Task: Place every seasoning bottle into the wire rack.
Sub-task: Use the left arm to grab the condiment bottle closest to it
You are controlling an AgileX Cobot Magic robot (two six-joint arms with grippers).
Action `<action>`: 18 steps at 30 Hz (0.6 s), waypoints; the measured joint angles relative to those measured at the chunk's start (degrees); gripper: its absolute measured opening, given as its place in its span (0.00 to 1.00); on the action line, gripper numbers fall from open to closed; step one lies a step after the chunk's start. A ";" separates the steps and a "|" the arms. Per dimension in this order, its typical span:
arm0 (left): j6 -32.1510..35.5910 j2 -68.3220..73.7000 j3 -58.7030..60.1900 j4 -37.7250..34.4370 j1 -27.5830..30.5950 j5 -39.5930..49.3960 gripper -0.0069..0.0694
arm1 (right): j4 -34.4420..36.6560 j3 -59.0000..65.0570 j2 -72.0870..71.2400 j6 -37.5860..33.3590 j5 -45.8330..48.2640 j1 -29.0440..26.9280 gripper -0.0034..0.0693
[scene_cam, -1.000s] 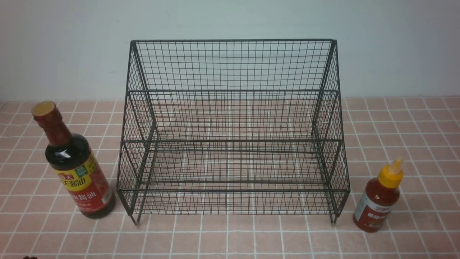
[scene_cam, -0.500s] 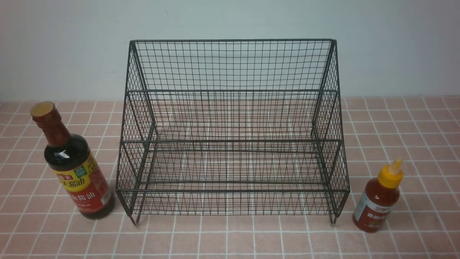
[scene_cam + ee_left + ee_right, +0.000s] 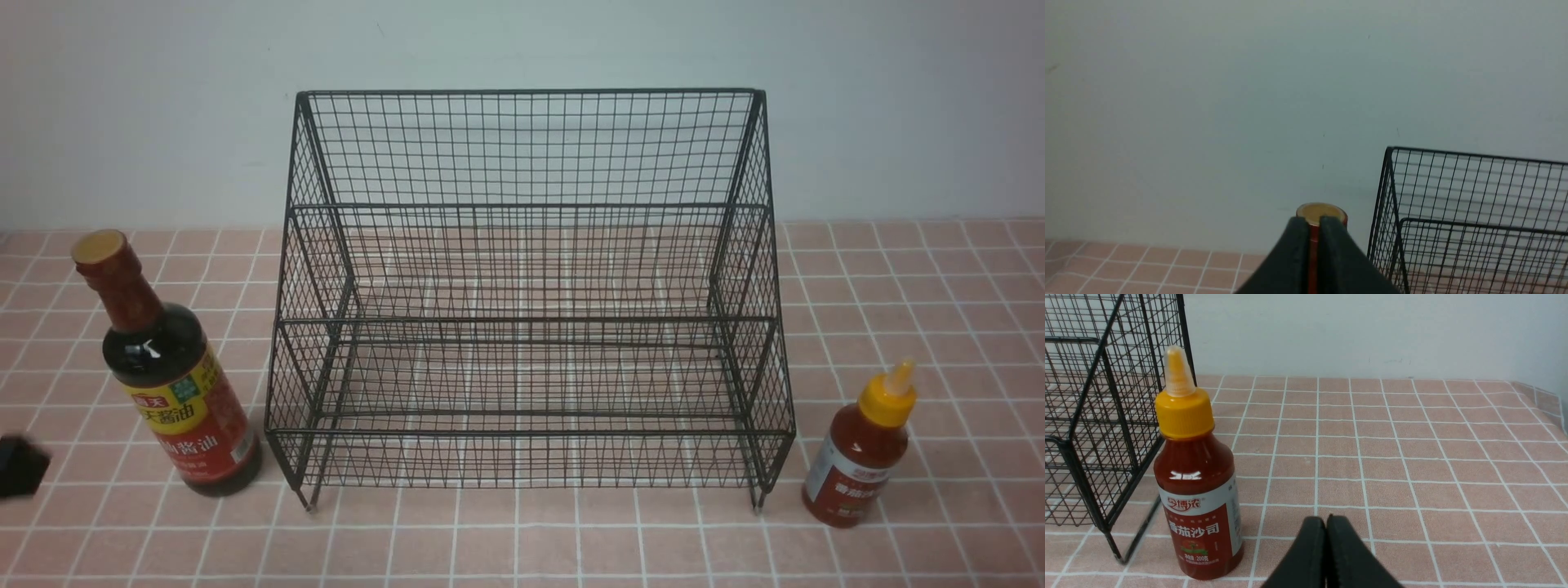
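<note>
Left pincer (image 3: 1312, 223) has its two fingers drawn almost together, with only a thin slit between them, and it pinches nothing. Through that slit the left wrist view shows the red neck and gold cap of the soy-sauce bottle (image 3: 175, 384), so the bottle lies straight ahead on the pincer's own line. In the front view this pincer is only a dark shape at the left edge, apart from the bottle, with bare counter (image 3: 522, 539) between them. The bottle stands upright, long axis vertical, just beside the left front leg of the wire rack (image 3: 526, 318) and outside it.

The right pincer (image 3: 1326, 522) has its fingers pressed together and is equally empty. The red sauce bottle (image 3: 1197, 486) stands upright near it, just beside the rack's right front leg, off the pincer's line toward the rack.

Both tiers of the rack hold nothing, so the task looks to be at its start. The left arm is the nearer one to the soy-sauce bottle, and the right arm to the red sauce bottle. The left pincer would likely need to spread before closing in, since the bottle is wider than the slit. Fingers this close together could nudge the tall bottle and tip it.
</note>
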 joint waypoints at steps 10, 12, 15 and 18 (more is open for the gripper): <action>-0.21 16.71 -5.48 0.72 0.00 -4.37 0.60 | 0.00 0.00 0.00 0.00 0.00 0.00 0.03; -0.57 18.48 -5.52 2.21 0.00 -5.20 0.71 | 0.00 0.00 0.00 0.00 0.00 0.00 0.03; -0.62 20.87 -5.56 4.61 0.00 -7.36 0.80 | 0.00 0.00 0.00 0.00 0.00 0.00 0.03; -0.62 23.68 -5.58 5.54 0.00 -9.73 0.84 | 0.00 0.00 0.00 0.00 0.00 0.00 0.03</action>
